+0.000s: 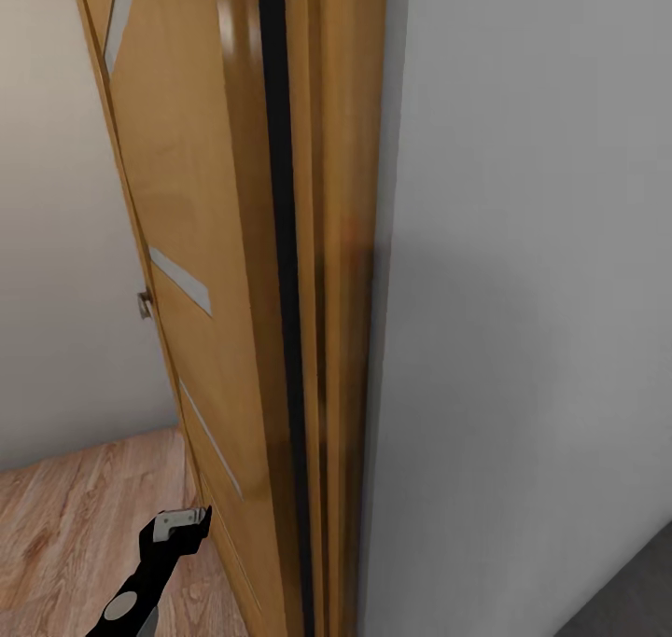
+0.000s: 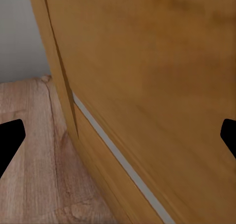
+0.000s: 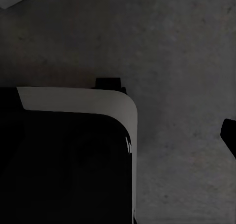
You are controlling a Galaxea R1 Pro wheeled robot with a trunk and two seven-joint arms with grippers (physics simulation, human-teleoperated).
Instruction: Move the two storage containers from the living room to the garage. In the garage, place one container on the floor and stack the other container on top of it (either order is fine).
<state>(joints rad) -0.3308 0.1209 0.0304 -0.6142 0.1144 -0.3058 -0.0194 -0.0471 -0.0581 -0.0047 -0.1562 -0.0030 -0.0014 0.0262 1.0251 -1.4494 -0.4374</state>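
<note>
The two storage containers are out of view. An orange-brown wooden door (image 1: 196,245) stands open right in front of me, its edge against the frame (image 1: 345,292). My left gripper (image 1: 182,522) hangs low beside the door's bottom, over the light wood-plank floor (image 1: 65,534). In the left wrist view this left gripper (image 2: 118,135) is open, its fingertips (image 2: 10,140) far apart with nothing between them and the door panel (image 2: 157,76) close ahead. My right gripper (image 3: 118,135) looks open, with one fingertip (image 3: 229,134) showing over the dark grey concrete floor (image 3: 187,62).
A pale grey wall (image 1: 532,292) runs along the right, with dark concrete floor (image 1: 635,590) at its foot. A cream wall (image 1: 56,245) lies behind the door, which has a small metal handle (image 1: 145,303). The robot's black and white base (image 3: 73,135) lies under the right arm.
</note>
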